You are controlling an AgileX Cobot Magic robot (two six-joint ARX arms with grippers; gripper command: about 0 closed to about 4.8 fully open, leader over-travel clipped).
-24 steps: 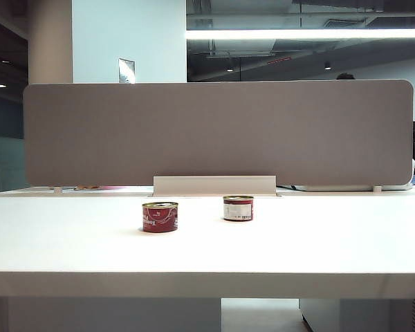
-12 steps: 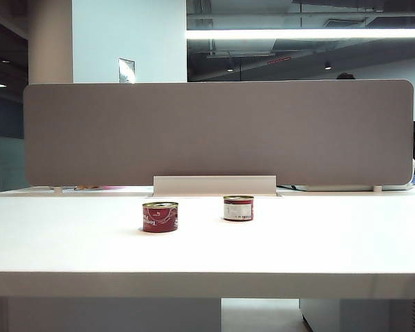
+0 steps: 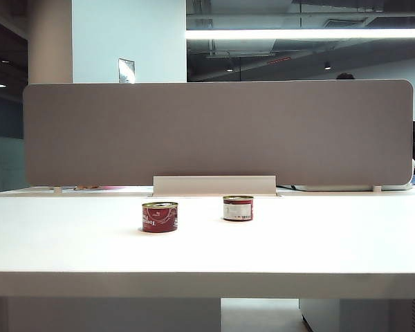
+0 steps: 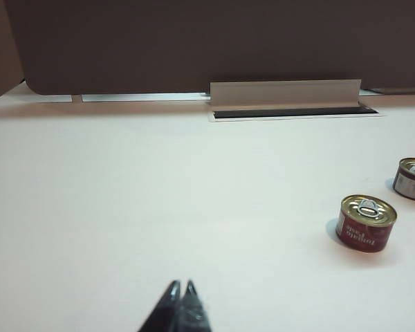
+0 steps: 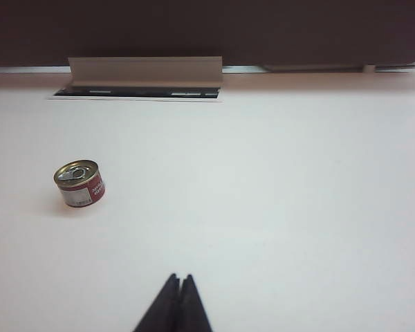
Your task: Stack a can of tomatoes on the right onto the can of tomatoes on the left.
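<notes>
Both tools, left tool point(image 4: 180, 287) and right tool point(image 5: 179, 279), hover closed; cans unmoved since earlier.

Two tomato cans upright on white table point(image 3: 318, 242); left can point(image 3: 160, 216), right can point(image 3: 238, 208), apart

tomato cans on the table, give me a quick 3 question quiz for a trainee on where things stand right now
1. True or false: the right can already sits on the left can.
2. Which gripper's wrist view shows both cans? A) left gripper B) right gripper
3. In a few words: how do the two grippers' jaws stand, and is either touching a can?

Key
1. False: both cans stand apart, upright on the table.
2. A: the left wrist view shows both; the right wrist view shows only the right can.
3. Both shut, holding nothing, well short of the cans.
</notes>
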